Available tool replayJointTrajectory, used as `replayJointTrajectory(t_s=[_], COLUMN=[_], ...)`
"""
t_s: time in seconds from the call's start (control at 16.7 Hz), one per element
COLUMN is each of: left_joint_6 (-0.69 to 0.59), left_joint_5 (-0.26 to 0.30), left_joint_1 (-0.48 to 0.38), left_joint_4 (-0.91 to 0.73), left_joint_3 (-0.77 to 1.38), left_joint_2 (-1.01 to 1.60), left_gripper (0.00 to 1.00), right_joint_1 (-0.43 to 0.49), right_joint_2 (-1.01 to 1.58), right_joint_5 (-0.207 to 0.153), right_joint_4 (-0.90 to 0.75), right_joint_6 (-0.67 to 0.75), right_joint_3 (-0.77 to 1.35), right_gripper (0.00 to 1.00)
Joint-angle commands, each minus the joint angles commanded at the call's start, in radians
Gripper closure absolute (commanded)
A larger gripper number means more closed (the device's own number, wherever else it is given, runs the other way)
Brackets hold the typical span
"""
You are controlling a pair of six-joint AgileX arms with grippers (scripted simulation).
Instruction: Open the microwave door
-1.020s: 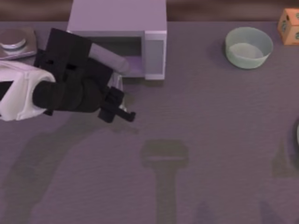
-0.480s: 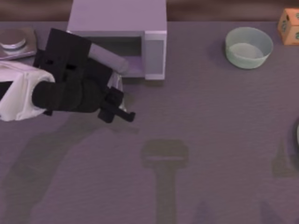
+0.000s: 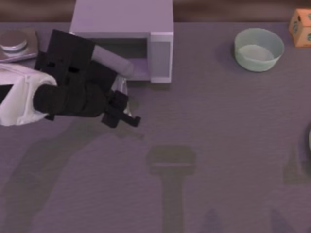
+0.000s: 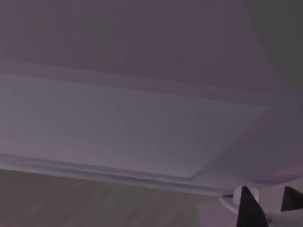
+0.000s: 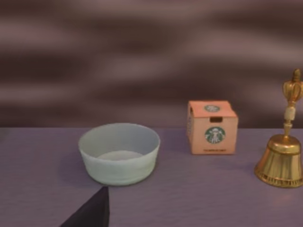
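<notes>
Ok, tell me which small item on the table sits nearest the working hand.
The metal scale at the table's far left, beside the left hand; the bowl and orange box sit far right.

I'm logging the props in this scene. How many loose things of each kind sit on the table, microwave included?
Microwave: 1
Scale: 1
Pale green bowl: 1
Orange carton: 1
Gold bell: 1
Total: 5
</notes>
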Motion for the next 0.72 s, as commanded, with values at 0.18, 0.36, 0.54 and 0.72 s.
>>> replayJointTrajectory(t_s=[0.18,0.36,0.54,0.72], left_joint_6=[-0.001,0.048,0.099,0.101], left_joint_5=[0.01,0.044,0.08,0.081], left_joint_1=[-0.005,0.02,0.046,0.047], left_joint_4=[-0.003,-0.01,-0.021,-0.023], left_joint_3=[-0.001,-0.01,-0.023,-0.024], left_joint_2=[0.001,-0.015,-0.026,-0.025], left_gripper=[1.0,1.0,1.0,1.0], right_joint_1=[0.0,0.0,0.0,0.0], right_joint_2=[0.0,0.0,0.0,0.0], right_joint_5=[0.0,0.0,0.0,0.0], right_joint_4=[0.0,0.0,0.0,0.0], right_joint_6=[0.0,0.0,0.0,0.0], right_joint_3=[0.0,0.0,0.0,0.0], right_gripper=[0.0,0.0,0.0,0.0])
